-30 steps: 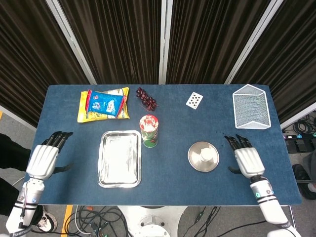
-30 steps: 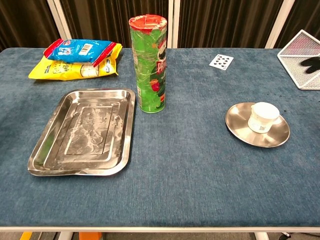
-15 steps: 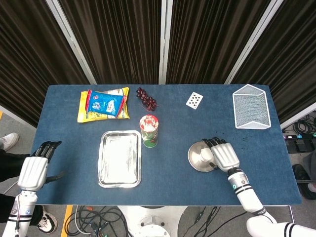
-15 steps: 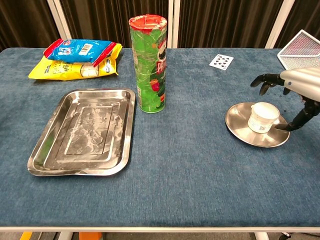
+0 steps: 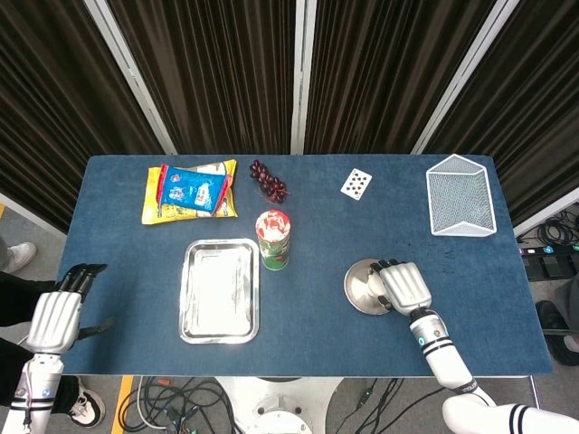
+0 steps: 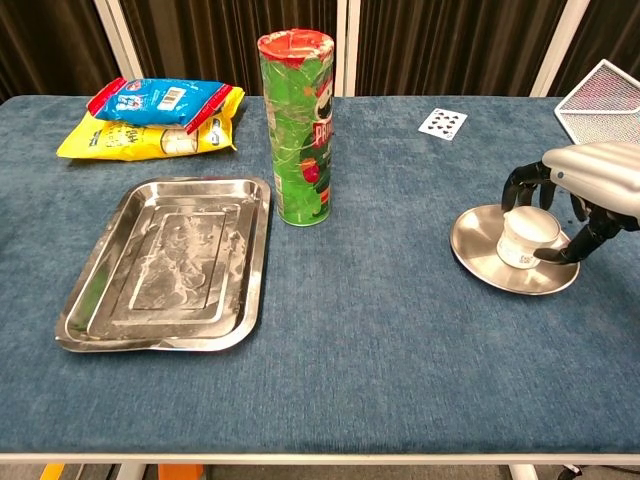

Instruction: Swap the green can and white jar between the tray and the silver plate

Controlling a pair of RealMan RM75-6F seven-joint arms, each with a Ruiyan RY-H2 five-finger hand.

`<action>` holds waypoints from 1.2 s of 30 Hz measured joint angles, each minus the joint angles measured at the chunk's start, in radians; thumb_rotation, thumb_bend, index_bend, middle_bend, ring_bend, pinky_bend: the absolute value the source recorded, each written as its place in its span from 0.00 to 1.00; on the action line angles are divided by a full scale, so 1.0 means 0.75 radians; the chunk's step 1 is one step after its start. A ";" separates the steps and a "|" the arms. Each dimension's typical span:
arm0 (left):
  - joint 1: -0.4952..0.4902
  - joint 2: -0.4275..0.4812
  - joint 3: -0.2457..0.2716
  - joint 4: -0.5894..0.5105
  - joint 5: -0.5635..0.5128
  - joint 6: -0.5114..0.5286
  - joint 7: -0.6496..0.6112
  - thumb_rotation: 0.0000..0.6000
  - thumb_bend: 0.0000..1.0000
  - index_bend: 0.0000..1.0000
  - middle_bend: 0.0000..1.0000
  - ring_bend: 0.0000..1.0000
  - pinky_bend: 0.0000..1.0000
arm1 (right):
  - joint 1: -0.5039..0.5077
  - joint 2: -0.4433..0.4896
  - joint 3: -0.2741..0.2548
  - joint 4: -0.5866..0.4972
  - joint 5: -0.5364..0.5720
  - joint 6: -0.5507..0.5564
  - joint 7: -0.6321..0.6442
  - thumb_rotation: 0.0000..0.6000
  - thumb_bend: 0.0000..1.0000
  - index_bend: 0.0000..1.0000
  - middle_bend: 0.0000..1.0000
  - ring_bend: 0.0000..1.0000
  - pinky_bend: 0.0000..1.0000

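Nearest, left hand point(image 5: 54, 318) is hanging off the table's near-left edge w/ fingers apart, holding nothing, and is sitting lower than a sec ago. Tray point(image 6: 110, 320) is lying bare. Right hand point(image 6: 590, 185) is curling round white jar point(image 6: 526, 236) on silver plate point(image 6: 480, 255); can't tell if it's gripping yet. It was beside the jar earlier, now over it. Risk: loose grip tipping the jar or dragging the plate. Green can point(image 6: 299, 130) is standing just beyond the tray's far-right corner.

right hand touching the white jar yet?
Touching. In the chest view the right hand arches over the white jar on the silver plate, its thumb pressed against the jar's near side and its fingers curled behind it.
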 measured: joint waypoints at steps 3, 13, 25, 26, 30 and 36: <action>0.009 -0.001 -0.006 0.004 0.003 -0.003 -0.009 1.00 0.03 0.18 0.18 0.13 0.38 | 0.003 0.001 -0.003 -0.002 0.000 0.012 0.006 1.00 0.28 0.46 0.44 0.40 0.57; 0.057 0.007 -0.018 0.015 0.006 0.007 -0.027 1.00 0.03 0.18 0.18 0.13 0.38 | 0.032 0.038 0.012 -0.128 -0.077 0.043 0.034 1.00 0.28 0.46 0.44 0.40 0.57; 0.099 -0.002 -0.040 0.064 0.010 0.017 -0.067 1.00 0.03 0.18 0.18 0.13 0.38 | 0.203 -0.081 0.020 -0.219 -0.062 -0.096 -0.050 1.00 0.28 0.46 0.44 0.40 0.57; 0.101 -0.003 -0.041 0.066 0.009 0.016 -0.069 1.00 0.03 0.18 0.18 0.13 0.38 | 0.214 -0.101 0.016 -0.216 -0.054 -0.105 -0.061 1.00 0.27 0.46 0.44 0.40 0.57; 0.109 -0.005 -0.045 0.079 0.009 0.007 -0.079 1.00 0.03 0.18 0.18 0.13 0.38 | 0.244 -0.166 0.003 -0.186 -0.030 -0.126 -0.084 1.00 0.26 0.46 0.44 0.40 0.57; 0.116 -0.007 -0.054 0.087 0.014 -0.001 -0.090 1.00 0.03 0.18 0.18 0.13 0.38 | 0.294 -0.226 -0.020 -0.121 0.025 -0.170 -0.121 1.00 0.21 0.29 0.33 0.32 0.46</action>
